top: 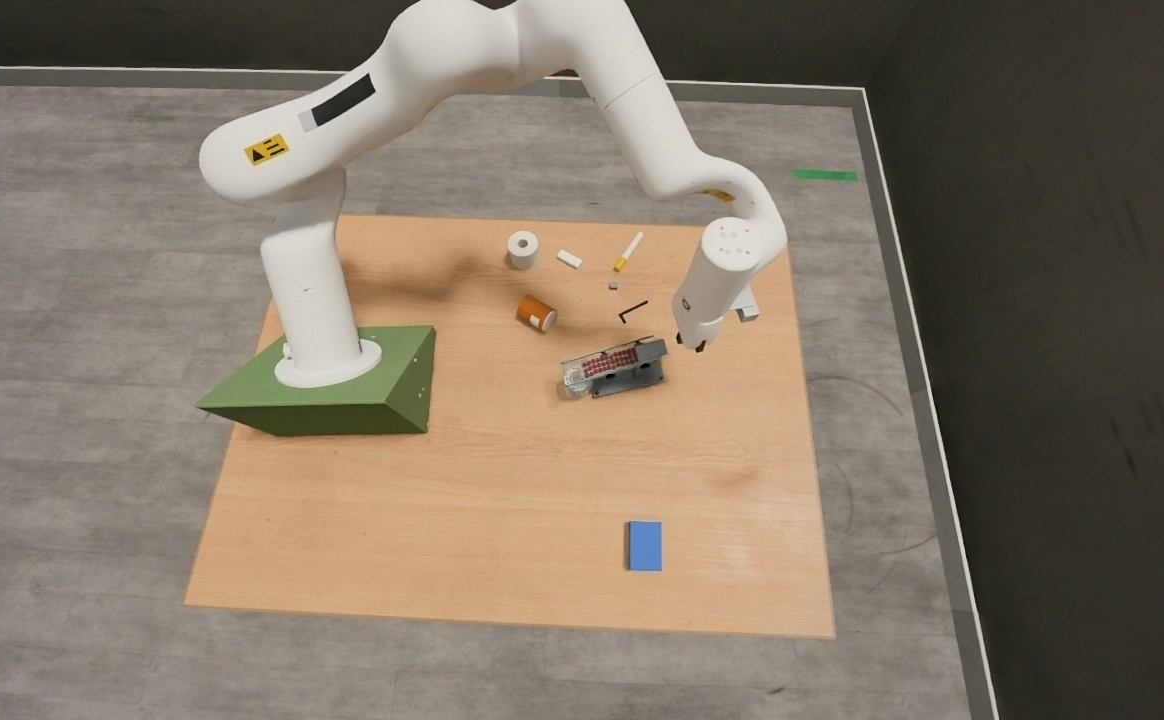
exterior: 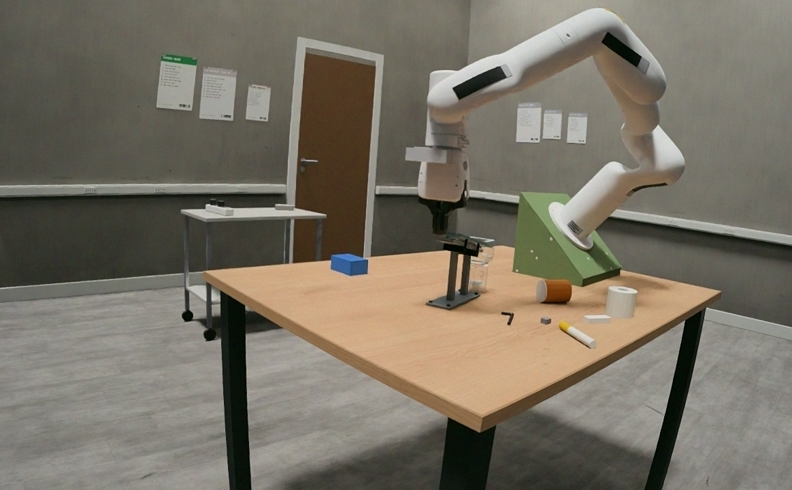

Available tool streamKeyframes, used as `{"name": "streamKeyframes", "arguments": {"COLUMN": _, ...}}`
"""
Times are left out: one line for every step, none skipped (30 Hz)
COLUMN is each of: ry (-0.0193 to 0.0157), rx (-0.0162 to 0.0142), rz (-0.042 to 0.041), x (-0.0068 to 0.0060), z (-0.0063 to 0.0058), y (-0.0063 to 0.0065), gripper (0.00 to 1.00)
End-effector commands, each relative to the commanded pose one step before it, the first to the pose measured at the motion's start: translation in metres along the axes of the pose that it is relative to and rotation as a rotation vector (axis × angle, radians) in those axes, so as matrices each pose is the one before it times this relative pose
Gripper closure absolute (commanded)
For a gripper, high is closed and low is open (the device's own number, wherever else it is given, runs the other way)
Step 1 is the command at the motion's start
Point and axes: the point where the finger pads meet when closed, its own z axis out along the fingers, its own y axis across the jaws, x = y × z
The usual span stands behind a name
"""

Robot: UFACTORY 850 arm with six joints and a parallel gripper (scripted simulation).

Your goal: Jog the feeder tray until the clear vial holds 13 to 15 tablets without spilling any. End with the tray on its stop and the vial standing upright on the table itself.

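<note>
Top view: yellow warning label (top: 266, 149)

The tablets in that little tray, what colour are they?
Dark red. The tablets fill the feeder tray; the top view shows them best.

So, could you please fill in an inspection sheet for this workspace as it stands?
Surface: wooden table, arm on a green wedge base.
Job's things: feeder tray loaded with red tablets on a grey stand; clear vial upright at its outlet.
Clutter: orange bottle on its side, white roll, white block, marker, grey cube, hex key, blue block.
Grippers: gripper shut, empty, above the tray's far end.
Cables: nothing seen.
Surroundings: door, wheeled cart, wall sheets.
</note>
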Motion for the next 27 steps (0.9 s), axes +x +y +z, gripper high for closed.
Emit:
{"name": "streamKeyframes", "arguments": {"ry": 0.00178, "rx": -0.00096, "rz": -0.00025, "x": 0.00267, "z": -0.00164, "y": 0.00032, "gripper": 1.00}}
{"name": "streamKeyframes", "arguments": {"ry": 0.00000, "rx": 0.00000, "rz": 0.00000, "x": 0.00000, "z": 0.00000, "y": 0.00000, "gripper": 1.00}}
{"name": "streamKeyframes", "arguments": {"ry": 0.00000, "rx": 0.00000, "rz": 0.00000, "x": 0.00000, "z": 0.00000, "y": 0.00000, "gripper": 1.00}}
{"name": "streamKeyframes", "arguments": {"ry": 0.00000, "rx": 0.00000, "rz": 0.00000, "x": 0.00000, "z": 0.00000, "y": 0.00000, "gripper": 1.00}}
{"name": "streamKeyframes", "arguments": {"ry": 0.00000, "rx": 0.00000, "rz": 0.00000, "x": 0.00000, "z": 0.00000, "y": 0.00000, "gripper": 1.00}}
{"name": "streamKeyframes", "arguments": {"ry": 0.00000, "rx": 0.00000, "rz": 0.00000, "x": 0.00000, "z": 0.00000, "y": 0.00000, "gripper": 1.00}}
{"name": "streamKeyframes", "arguments": {"ry": 0.00000, "rx": 0.00000, "rz": 0.00000, "x": 0.00000, "z": 0.00000, "y": 0.00000, "gripper": 1.00}}
{"name": "streamKeyframes", "arguments": {"ry": 0.00000, "rx": 0.00000, "rz": 0.00000, "x": 0.00000, "z": 0.00000, "y": 0.00000, "gripper": 1.00}}
{"name": "streamKeyframes", "arguments": {"ry": 0.00000, "rx": 0.00000, "rz": 0.00000, "x": 0.00000, "z": 0.00000, "y": 0.00000, "gripper": 1.00}}
{"name": "streamKeyframes", "arguments": {"ry": 0.00000, "rx": 0.00000, "rz": 0.00000, "x": -0.00002, "z": 0.00000, "y": 0.00000, "gripper": 1.00}}
{"name": "streamKeyframes", "arguments": {"ry": 0.00000, "rx": 0.00000, "rz": 0.00000, "x": -0.00011, "z": 0.00002, "y": 0.00000, "gripper": 1.00}}
{"name": "streamKeyframes", "arguments": {"ry": 0.00000, "rx": 0.00000, "rz": 0.00000, "x": -0.00026, "z": 0.00006, "y": 0.00000, "gripper": 1.00}}
{"name": "streamKeyframes", "arguments": {"ry": 0.00000, "rx": 0.00000, "rz": 0.00000, "x": -0.00047, "z": 0.00011, "y": 0.00000, "gripper": 1.00}}
{"name": "streamKeyframes", "arguments": {"ry": 0.00000, "rx": 0.00000, "rz": 0.00000, "x": -0.00071, "z": 0.00016, "y": 0.00000, "gripper": 1.00}}
{"name": "streamKeyframes", "arguments": {"ry": 0.00000, "rx": 0.00000, "rz": 0.00000, "x": -0.00097, "z": 0.00022, "y": 0.00000, "gripper": 1.00}}
{"name": "streamKeyframes", "arguments": {"ry": 0.00000, "rx": 0.00000, "rz": 0.00000, "x": -0.00123, "z": 0.00028, "y": 0.00000, "gripper": 1.00}}
{"name": "streamKeyframes", "arguments": {"ry": 0.00000, "rx": 0.00000, "rz": 0.00000, "x": -0.00147, "z": 0.00034, "y": 0.00000, "gripper": 1.00}}
{"name": "streamKeyframes", "arguments": {"ry": 0.00000, "rx": 0.00000, "rz": 0.00000, "x": 0.00000, "z": 0.00000, "y": 0.00000, "gripper": 1.00}}
{"name": "streamKeyframes", "arguments": {"ry": 0.00000, "rx": 0.00000, "rz": 0.00000, "x": 0.00000, "z": 0.00000, "y": 0.00000, "gripper": 1.00}}
{"name": "streamKeyframes", "arguments": {"ry": 0.00000, "rx": 0.00000, "rz": 0.00000, "x": -0.00169, "z": 0.00039, "y": 0.00000, "gripper": 1.00}}
{"name": "streamKeyframes", "arguments": {"ry": -0.00001, "rx": -0.00001, "rz": 0.00000, "x": -0.00188, "z": 0.00043, "y": 0.00000, "gripper": 1.00}}
{"name": "streamKeyframes", "arguments": {"ry": 0.00001, "rx": 0.00001, "rz": 0.00000, "x": -0.00202, "z": 0.00046, "y": 0.00000, "gripper": 1.00}}
{"name": "streamKeyframes", "arguments": {"ry": 0.00000, "rx": 0.00000, "rz": 0.00000, "x": -0.00213, "z": 0.00049, "y": 0.00000, "gripper": 1.00}}
{"name": "streamKeyframes", "arguments": {"ry": 0.00000, "rx": 0.00000, "rz": 0.00000, "x": -0.00217, "z": 0.00050, "y": 0.00000, "gripper": 1.00}}
{"name": "streamKeyframes", "arguments": {"ry": 0.00000, "rx": 0.00000, "rz": 0.00000, "x": -0.00217, "z": 0.00050, "y": 0.00000, "gripper": 1.00}}
{"name": "streamKeyframes", "arguments": {"ry": 0.00000, "rx": 0.00000, "rz": 0.00000, "x": -0.00212, "z": 0.00049, "y": 0.00000, "gripper": 1.00}}
{"name": "streamKeyframes", "arguments": {"ry": 0.00000, "rx": 0.00000, "rz": 0.00000, "x": -0.00202, "z": 0.00046, "y": 0.00000, "gripper": 1.00}}
